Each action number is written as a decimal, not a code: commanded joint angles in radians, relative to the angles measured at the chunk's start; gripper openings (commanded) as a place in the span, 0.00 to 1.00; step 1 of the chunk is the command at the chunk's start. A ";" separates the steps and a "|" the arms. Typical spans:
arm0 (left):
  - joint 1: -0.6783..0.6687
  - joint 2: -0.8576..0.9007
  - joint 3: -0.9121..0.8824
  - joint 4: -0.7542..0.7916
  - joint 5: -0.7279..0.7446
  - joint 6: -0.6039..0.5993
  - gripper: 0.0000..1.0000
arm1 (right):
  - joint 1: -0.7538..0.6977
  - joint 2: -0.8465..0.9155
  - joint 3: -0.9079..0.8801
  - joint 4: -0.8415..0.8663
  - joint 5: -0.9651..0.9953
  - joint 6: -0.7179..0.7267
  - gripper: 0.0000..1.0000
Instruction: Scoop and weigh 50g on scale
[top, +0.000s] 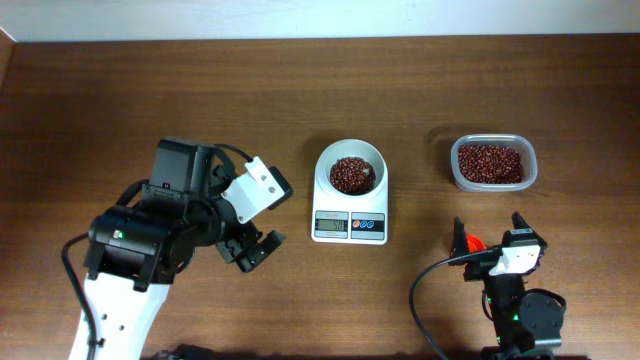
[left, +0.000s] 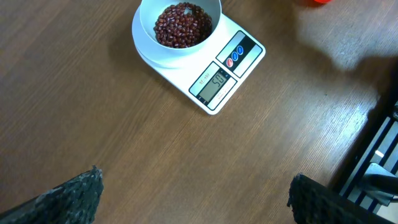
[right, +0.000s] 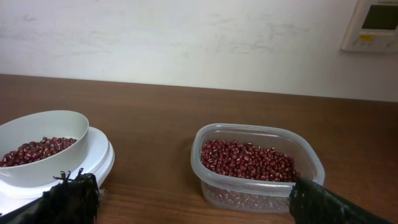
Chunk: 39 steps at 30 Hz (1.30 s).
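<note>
Scale (top: 349, 226), tub (top: 454, 165), scoop (top: 470, 242) — one each

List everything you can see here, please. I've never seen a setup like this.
scale: one, white, middle of the table
bowl: one, white, on the scale
tub: one, clear, right of the scale
beans: two heaps, dark red, in bowl and tub
scoop: one, orange-red, right side, nearer the robot than the tub
table: one, brown wood
wall panel: one, white, on the wall behind
left gripper: one, black, open, left of the scale
right gripper: one, black, open, beside the scoop
</note>
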 joint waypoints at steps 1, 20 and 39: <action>0.003 -0.004 0.011 -0.018 0.011 0.015 0.99 | 0.006 -0.011 -0.005 -0.006 0.012 0.007 0.99; 0.003 -0.523 0.010 -0.410 -0.312 -0.224 0.99 | 0.006 -0.011 -0.005 -0.006 0.012 0.007 0.99; 0.202 -1.118 -0.005 -0.407 -0.312 -0.223 0.99 | 0.006 -0.011 -0.005 -0.006 0.012 0.007 0.99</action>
